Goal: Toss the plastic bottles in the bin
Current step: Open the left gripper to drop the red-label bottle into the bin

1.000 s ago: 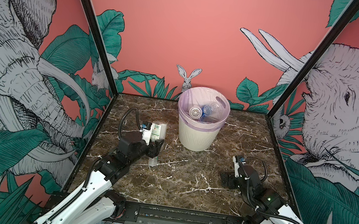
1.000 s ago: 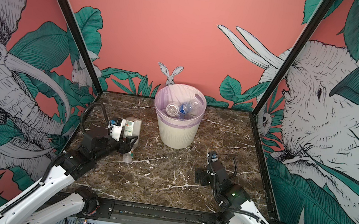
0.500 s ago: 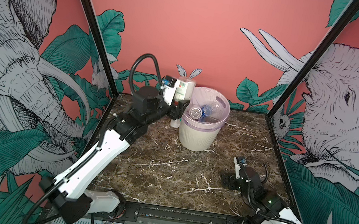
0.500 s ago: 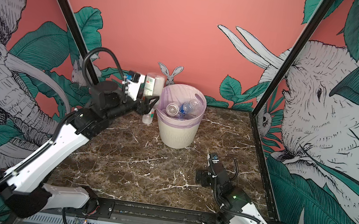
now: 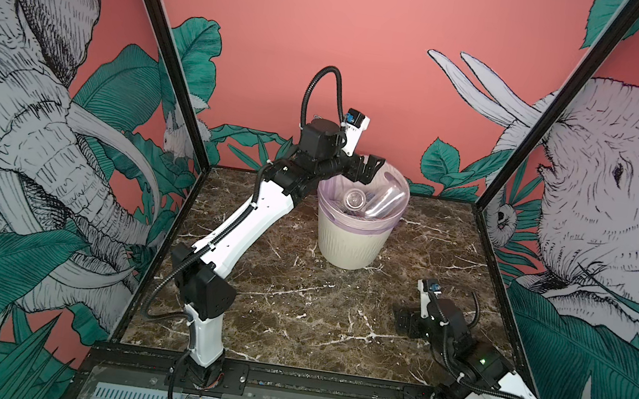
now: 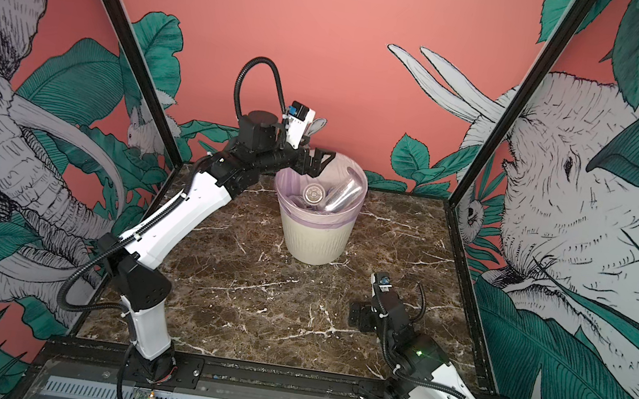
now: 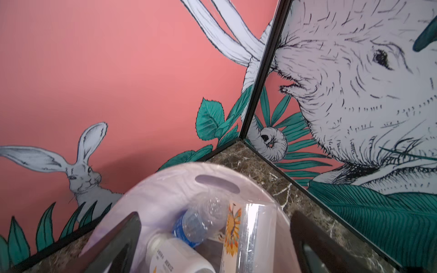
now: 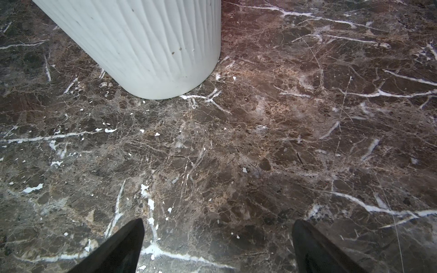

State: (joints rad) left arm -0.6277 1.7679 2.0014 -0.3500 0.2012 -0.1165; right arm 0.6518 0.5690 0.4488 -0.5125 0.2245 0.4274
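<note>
We saw the brown marble table point(image 5: 296, 302) fill the lower middle of both top views. At its upper centre stood the bin point(image 5: 352, 242), a cream ribbed bucket lined with a lilac bag point(image 7: 153, 196), with a handle slot point(image 7: 217, 183) near the rim. The left arm point(image 5: 238, 232) stretched up from the lower left. Its left gripper point(image 5: 368, 169) hung over the bin's mouth, jaws spread wide and grasping nothing. The right gripper point(image 5: 404, 323) sat low at the lower right, well apart from the bin, jaws likewise spread over bare marble. The plastic bottles point(image 5: 376, 204) lay inside the bin. Among them were a blue-labelled bottle point(image 7: 191, 227), a white-capped bottle point(image 7: 175, 257) whose print was too small to read, and a clear bottle point(image 7: 257, 236) with an orange sunburst picture.
</note>
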